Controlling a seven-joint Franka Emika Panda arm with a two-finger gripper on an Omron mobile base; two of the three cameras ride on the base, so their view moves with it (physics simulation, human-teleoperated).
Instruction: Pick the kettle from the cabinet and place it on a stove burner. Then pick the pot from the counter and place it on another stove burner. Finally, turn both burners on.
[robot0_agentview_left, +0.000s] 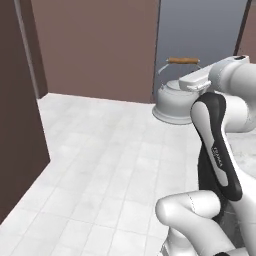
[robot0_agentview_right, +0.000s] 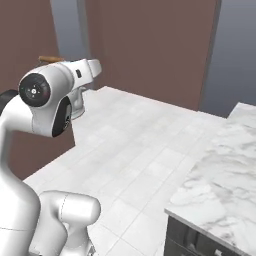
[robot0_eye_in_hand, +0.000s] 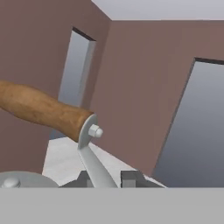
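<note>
The white-silver kettle (robot0_agentview_left: 172, 102) hangs in front of my arm, its brown wooden grip (robot0_agentview_left: 183, 61) on top. In the hand view my gripper (robot0_eye_in_hand: 107, 178) is shut on the kettle's metal handle strap (robot0_eye_in_hand: 97, 166), just below the wooden grip (robot0_eye_in_hand: 41, 109); the edge of the lid (robot0_eye_in_hand: 22, 180) shows at the lower left. From the right base view the wooden grip (robot0_agentview_right: 50, 59) peeks out behind my upper arm. A corner of the white marble counter (robot0_agentview_right: 220, 170) lies at the right. The cabinet, the pot and the stove burners are out of view.
White tiled floor (robot0_agentview_left: 100, 160) spreads ahead, bounded by brown walls (robot0_agentview_left: 100, 45) with grey doorways (robot0_agentview_left: 200, 30). A brown wall panel (robot0_agentview_left: 15, 125) stands close on the left. Dark drawers (robot0_agentview_right: 190, 240) sit under the counter.
</note>
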